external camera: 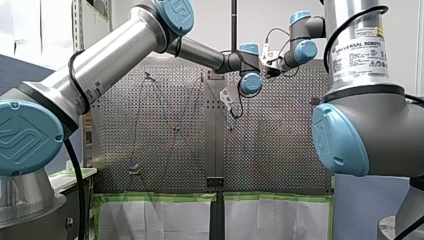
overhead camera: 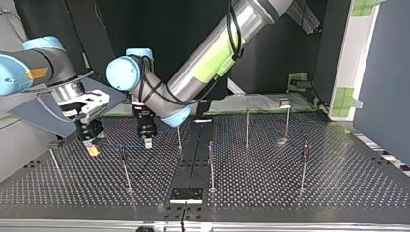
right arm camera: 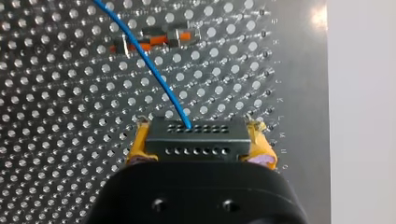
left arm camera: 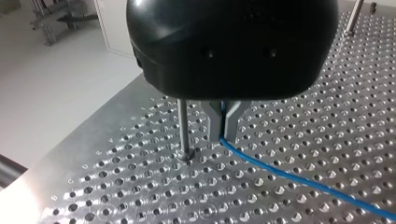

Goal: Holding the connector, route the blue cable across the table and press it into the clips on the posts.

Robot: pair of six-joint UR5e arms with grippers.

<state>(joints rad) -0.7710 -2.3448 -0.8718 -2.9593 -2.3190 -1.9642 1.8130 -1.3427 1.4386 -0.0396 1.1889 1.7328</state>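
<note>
Gripping the black connector [right arm camera: 196,137] between yellow-padded fingers [right arm camera: 138,145], the right arm anchors the blue cable [left arm camera: 299,179] low over the tabletop [left arm camera: 116,186]; the left arm's metal fingers [left arm camera: 215,122] pinch it beside a post [left arm camera: 183,126], likely to press it in there.

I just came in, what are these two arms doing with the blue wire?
My right gripper is shut on the black connector, held between its yellow pads, and the blue cable leaves the connector. My left gripper pinches that cable with its metal fingers just beside a thin post on the perforated table. How much of the route is done, I cannot tell.
</note>
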